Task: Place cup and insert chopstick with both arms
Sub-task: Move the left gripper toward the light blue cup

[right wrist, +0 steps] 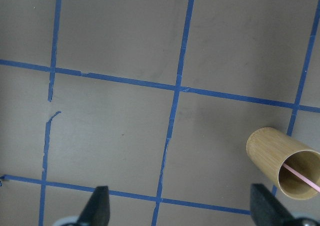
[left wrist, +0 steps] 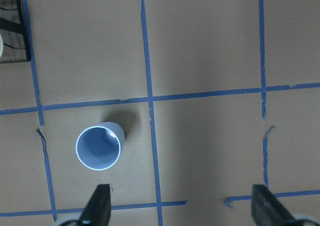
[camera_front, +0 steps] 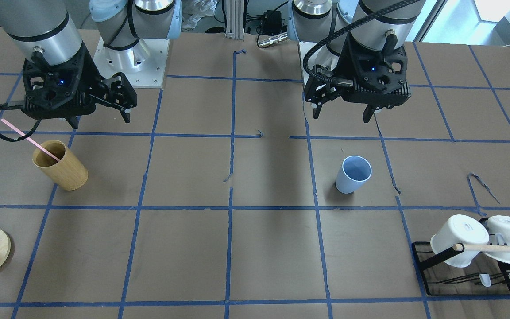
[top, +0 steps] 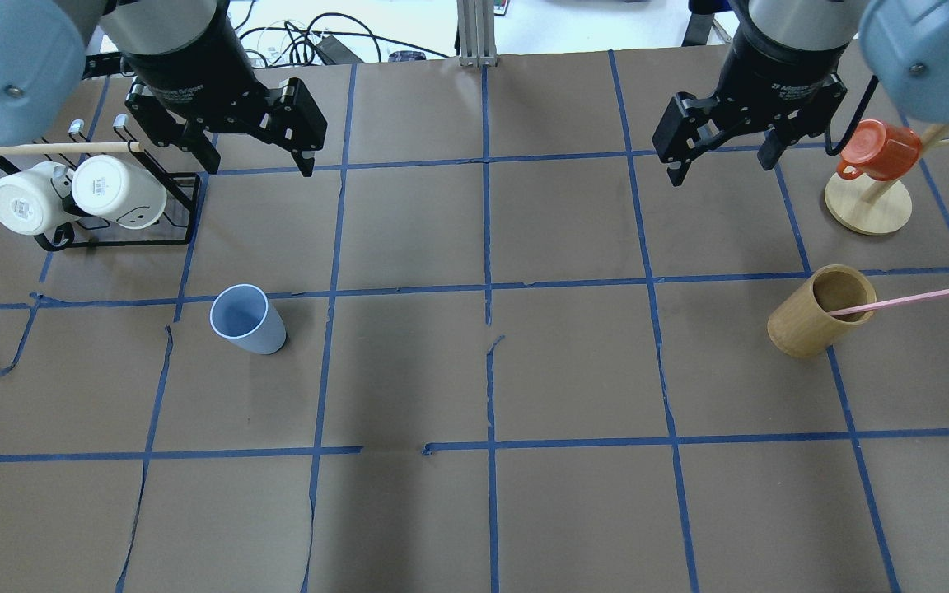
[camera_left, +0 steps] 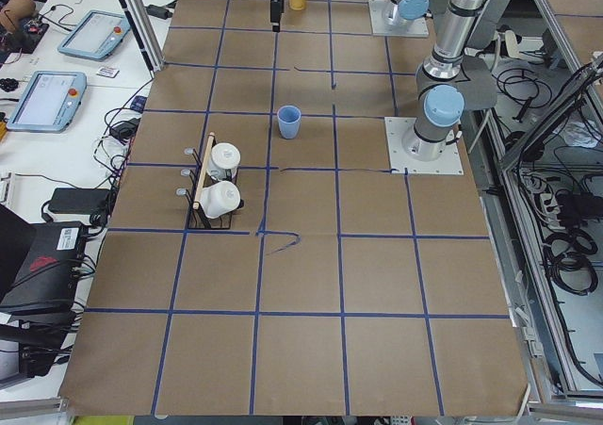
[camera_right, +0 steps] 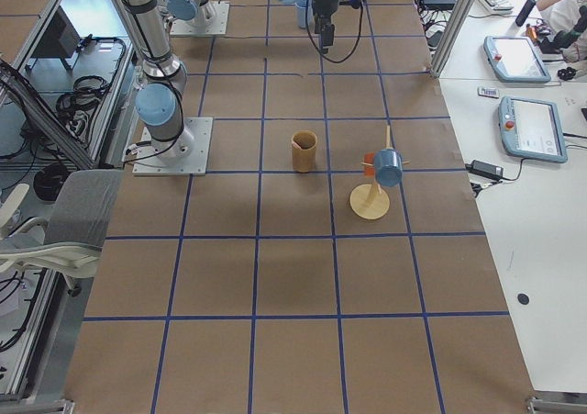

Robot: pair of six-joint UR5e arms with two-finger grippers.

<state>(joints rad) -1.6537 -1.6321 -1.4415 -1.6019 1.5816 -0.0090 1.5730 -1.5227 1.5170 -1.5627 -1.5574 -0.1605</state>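
Left gripper [camera_front: 341, 118]: wide open, nothing in it, just hanging in the air over the left half of the table.
Right gripper [top: 722, 171]: same deal, fingers spread, empty, up above the right half.
Table [top: 573, 371]: brown paper with a blue tape grid, and a few bits of tape are torn and curling.
Blue cup [top: 248, 321]: standing upright, mouth up, alone on the left half. In the left wrist view it sits below the gripper, nearer the finger [left wrist: 100, 208] on that view's left, not touching it.
Bamboo cup [top: 812, 317]: upright on the right half, well apart from the blue cup.
Pink chopstick [top: 903, 301]: one end is down inside the bamboo cup. It leans on the rim, with the other end poking out toward the robot's right.
Black wire rack [top: 186, 210]: far side on the left, with a wooden rod [top: 58, 148] across the top.
White mugs [top: 116, 191]: two of them, tipped over on the rack, side by side.
Wooden mug tree [top: 868, 210]: far side on the right, round base, with a red mug [top: 878, 148] hung on it.
Blue mug [camera_right: 388, 168]: looks like there's one on the tree too, but only the right side view shows it and it's small, so not sure.
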